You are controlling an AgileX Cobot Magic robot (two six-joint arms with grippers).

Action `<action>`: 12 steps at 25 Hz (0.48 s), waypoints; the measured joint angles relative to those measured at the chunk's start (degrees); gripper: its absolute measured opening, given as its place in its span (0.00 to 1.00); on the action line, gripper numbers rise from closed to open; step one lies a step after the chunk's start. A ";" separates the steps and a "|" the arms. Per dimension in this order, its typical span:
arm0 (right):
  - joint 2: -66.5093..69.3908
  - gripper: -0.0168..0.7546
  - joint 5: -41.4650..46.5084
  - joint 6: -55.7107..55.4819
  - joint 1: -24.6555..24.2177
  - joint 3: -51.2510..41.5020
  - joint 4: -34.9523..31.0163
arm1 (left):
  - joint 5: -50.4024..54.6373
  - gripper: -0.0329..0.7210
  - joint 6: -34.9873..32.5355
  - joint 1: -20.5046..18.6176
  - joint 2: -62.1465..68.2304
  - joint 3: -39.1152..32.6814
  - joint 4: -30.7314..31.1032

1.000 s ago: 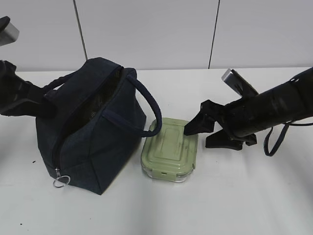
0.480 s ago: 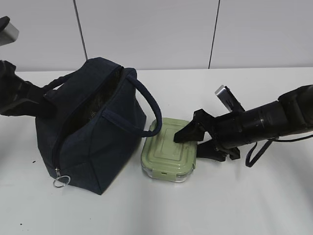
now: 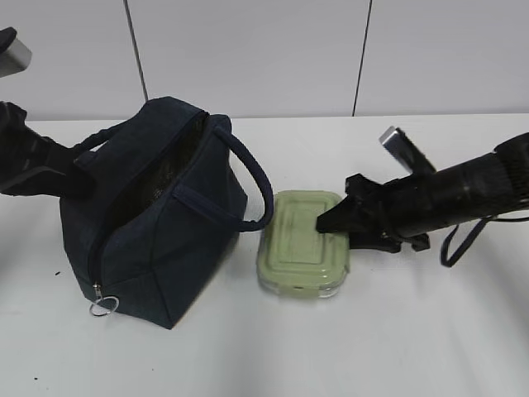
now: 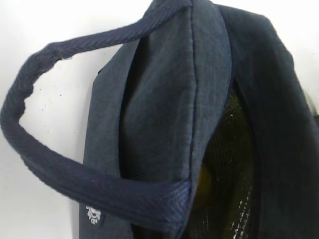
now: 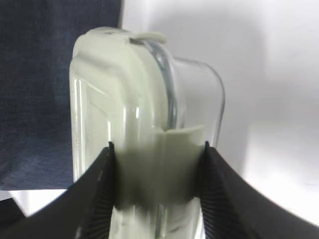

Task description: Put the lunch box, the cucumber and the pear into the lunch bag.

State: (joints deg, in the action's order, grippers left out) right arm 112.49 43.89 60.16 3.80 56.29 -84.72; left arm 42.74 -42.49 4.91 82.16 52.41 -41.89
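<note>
Right claw pinching one lunch box by its clip end, box on the counter.
One lunch bag stands open just left of the box, apart; left claw is shut, seemingly pinching the bag's upper edge, its wrist view is filled by bag fabric and one handle.

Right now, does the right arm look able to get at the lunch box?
Probably yes: the right gripper already has its fingers on both sides of the lunch box at the near clip, and nothing stands between them. The lunch bag sits clear on the far side.
</note>
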 joint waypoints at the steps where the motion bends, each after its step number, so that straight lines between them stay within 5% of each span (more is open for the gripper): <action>1: -2.08 0.46 -0.69 -0.51 -1.37 -0.10 2.26 | 0.00 0.02 0.00 0.00 0.00 0.00 0.00; 7: -14.04 0.46 0.13 -3.25 -6.75 0.73 10.02 | 0.00 0.02 0.00 0.00 0.00 0.00 0.05; 12: -19.08 0.46 6.15 -6.27 -3.27 10.08 8.41 | -0.07 0.02 0.00 0.00 0.00 0.00 0.05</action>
State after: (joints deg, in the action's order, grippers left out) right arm 93.41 50.04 53.89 0.53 66.36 -76.32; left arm 42.67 -42.49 4.91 82.16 52.41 -41.84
